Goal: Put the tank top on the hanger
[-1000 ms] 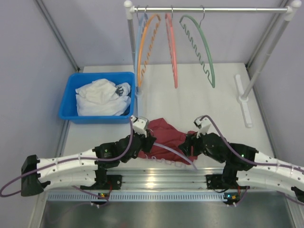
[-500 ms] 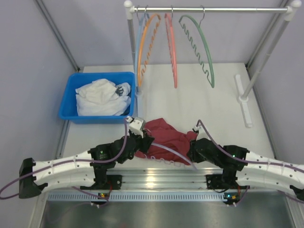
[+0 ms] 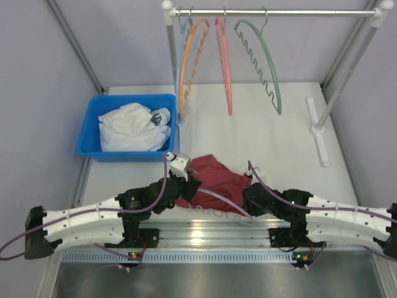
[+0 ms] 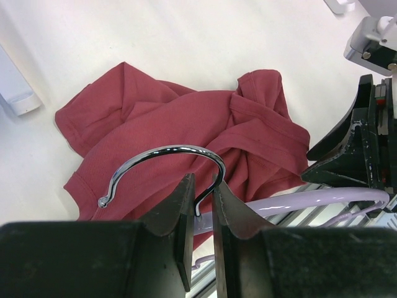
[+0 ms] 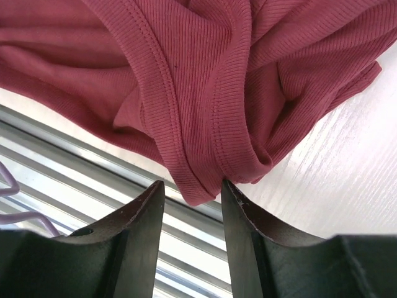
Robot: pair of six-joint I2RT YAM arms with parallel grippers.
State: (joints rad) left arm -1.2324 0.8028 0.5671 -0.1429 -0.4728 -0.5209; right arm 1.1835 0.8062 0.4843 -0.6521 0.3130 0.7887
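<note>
Pinching the lavender hanger (image 4: 322,200) by its metal hook (image 4: 167,151) in the left jaws, poising spread right jaws around a hem fold (image 5: 193,185) of the maroon tank top (image 4: 186,118) lying crumpled on the desk (image 4: 186,37), threading not yet started, all the hanging remaining.

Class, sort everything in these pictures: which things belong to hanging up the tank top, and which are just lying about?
Belongs to the job: tank top; lavender hanger; left gripper, clamped on its hook; right gripper, astride the top's hem.

Just lying about: blue bin; white cloth in it; orange hanger, salmon hanger, green hanger on the rail.
</note>
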